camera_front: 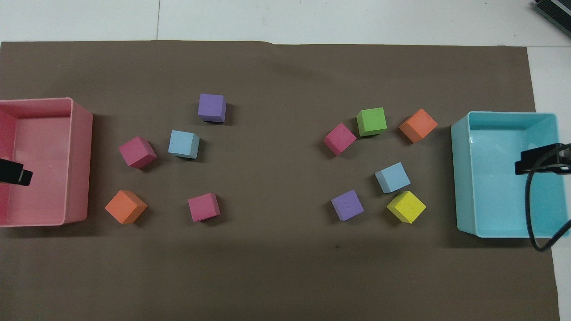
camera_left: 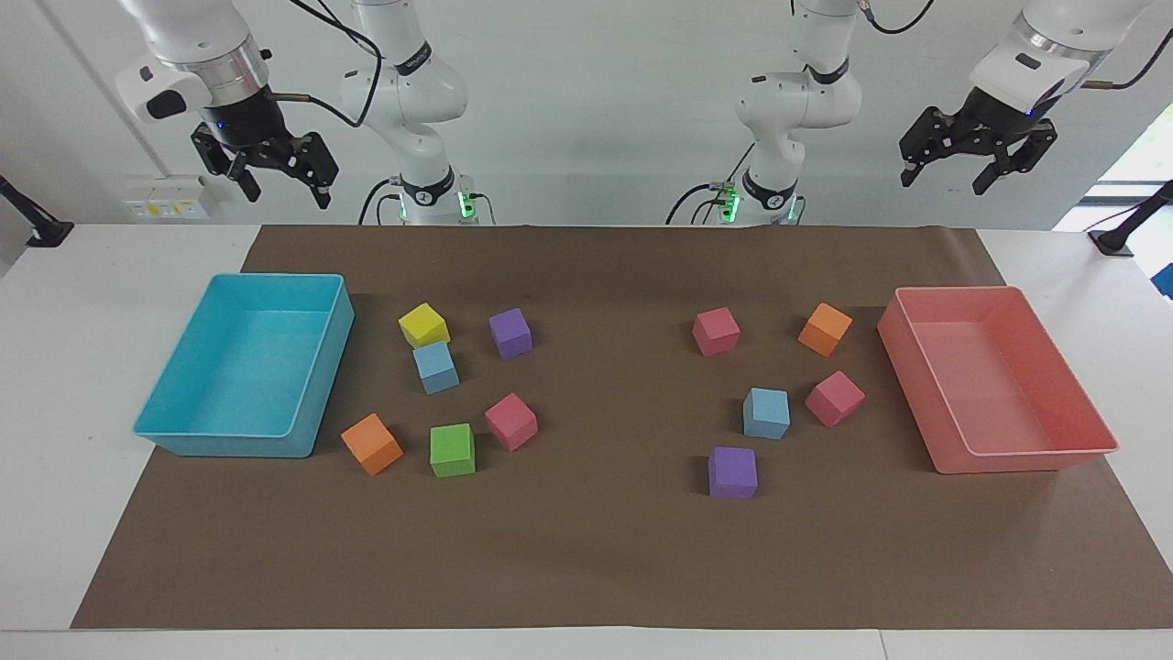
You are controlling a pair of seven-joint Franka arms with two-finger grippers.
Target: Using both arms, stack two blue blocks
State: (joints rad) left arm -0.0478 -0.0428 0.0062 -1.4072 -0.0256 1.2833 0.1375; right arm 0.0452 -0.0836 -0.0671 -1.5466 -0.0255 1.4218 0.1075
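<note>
Two arms hang raised above the table, one at each end. The left gripper (camera_left: 973,176) is over the pink tray (camera_left: 1100,438), its fingers apart and empty. The right gripper (camera_left: 286,185) is over the turquoise tray (camera_left: 316,412), its fingers likewise apart and empty.

Eleven cubes lie on the brown mat (camera_left: 586,568), in two groups, all well below the fingers and touched by neither gripper.

Two blue blocks: one (camera_left: 766,412) in the group beside the pink tray, below and inward of the left fingers, lying between a pink cube (camera_left: 835,398) and a purple cube (camera_left: 732,472); the other (camera_left: 435,367) in the group beside the turquoise tray, below and inward of the right fingers, just beside the yellow cube (camera_left: 423,324). The two blocks lie well apart, unstacked.

Remaining cubes by count:
- three pink, the other two at (camera_left: 716,330) and (camera_left: 510,421);
- two purple, the second (camera_left: 510,333) near the yellow cube;
- two orange, one (camera_left: 825,328) near the pink tray and one (camera_left: 371,444) near the turquoise tray;
- one green (camera_left: 452,449);
- one yellow.

Two trays, both holding nothing.
</note>
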